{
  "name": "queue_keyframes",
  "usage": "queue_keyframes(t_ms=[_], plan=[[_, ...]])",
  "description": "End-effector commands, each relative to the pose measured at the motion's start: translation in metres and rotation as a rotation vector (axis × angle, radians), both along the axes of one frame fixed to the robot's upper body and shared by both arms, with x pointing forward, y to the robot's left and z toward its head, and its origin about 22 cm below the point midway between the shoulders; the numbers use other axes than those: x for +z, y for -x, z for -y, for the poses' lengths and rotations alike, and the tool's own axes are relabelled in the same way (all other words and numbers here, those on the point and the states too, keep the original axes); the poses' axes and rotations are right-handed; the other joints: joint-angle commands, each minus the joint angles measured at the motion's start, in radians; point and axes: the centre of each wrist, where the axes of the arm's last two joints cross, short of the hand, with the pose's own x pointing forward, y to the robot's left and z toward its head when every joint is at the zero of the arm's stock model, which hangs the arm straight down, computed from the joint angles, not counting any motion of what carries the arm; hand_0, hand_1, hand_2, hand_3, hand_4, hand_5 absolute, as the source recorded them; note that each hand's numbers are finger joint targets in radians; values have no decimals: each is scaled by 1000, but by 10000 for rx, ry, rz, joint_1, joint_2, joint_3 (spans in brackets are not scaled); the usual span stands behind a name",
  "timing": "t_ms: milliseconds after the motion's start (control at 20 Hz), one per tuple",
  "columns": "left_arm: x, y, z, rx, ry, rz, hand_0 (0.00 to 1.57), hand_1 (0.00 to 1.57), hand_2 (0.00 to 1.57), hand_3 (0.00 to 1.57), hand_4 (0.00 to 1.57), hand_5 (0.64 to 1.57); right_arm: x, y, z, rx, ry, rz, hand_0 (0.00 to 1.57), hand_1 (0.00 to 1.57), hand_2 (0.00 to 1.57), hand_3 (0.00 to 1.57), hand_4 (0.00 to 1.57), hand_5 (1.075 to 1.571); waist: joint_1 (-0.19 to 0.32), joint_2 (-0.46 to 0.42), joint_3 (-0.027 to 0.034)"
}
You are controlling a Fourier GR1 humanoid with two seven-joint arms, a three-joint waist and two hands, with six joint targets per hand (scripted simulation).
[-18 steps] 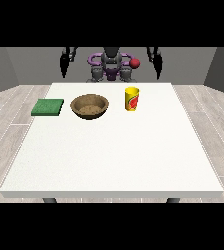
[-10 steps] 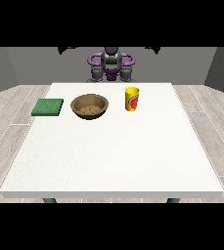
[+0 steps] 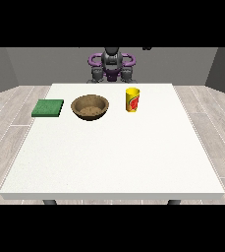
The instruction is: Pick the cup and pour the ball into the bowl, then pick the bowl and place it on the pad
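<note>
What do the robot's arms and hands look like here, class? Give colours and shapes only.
The arms are nearly all out of view; only the body shows: purple curved pieces beside the dark grey waist, rounded grey segments below. A black scrap at the top edge may be the hand at the view's right.

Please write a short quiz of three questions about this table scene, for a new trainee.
1. True or false: the yellow cup stands upright on the white table.
2. Which thing lies nearest the view's left edge? A) the brown bowl B) the green pad C) the yellow cup
3. Fill in: the brown bowl lies between the green pad and the ____.

Key: 1 true; 2 B; 3 yellow cup
</note>
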Motion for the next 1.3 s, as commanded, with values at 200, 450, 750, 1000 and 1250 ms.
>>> queue_keyframes(t_ms=[200, 450, 750, 1000, 1250], plan=[[14, -38, 14, 232, -613, 2641, 0, 0, 0, 0, 593, 1550, 22, -16, -17, 583, -71, 2545, 0, 0, 0, 0, 721, 1546, -516, 3137, 1], [-9, -43, 6, 200, -1127, 3955, 0, 0, 0, 0, 570, 1520, 0, -27, -18, 432, -27, 3766, 0, 0, 0, 0, 702, 1545, -85, 4647, 1], [-57, -59, -14, 552, -1431, 3973, 0, 0, 0, 0, 407, 1484, 14, -34, 25, 681, -10, 4174, 0, 0, 0, 0, 678, 1547, -646, 5201, 0], [-88, -70, -39, 204, -1548, 3701, 0, 0, 0, 0, 41, 1457, 13, -43, 44, 297, -86, 4329, 0, 0, 0, 0, 671, 1560, -443, 5203, -1], [-111, -82, -36, 111, -1488, 3601, 0, 0, 0, 0, 108, 1436, -23, -39, 43, 350, -72, 4033, 0, 0, 0, 0, 665, 1559, -544, 5197, 0]])
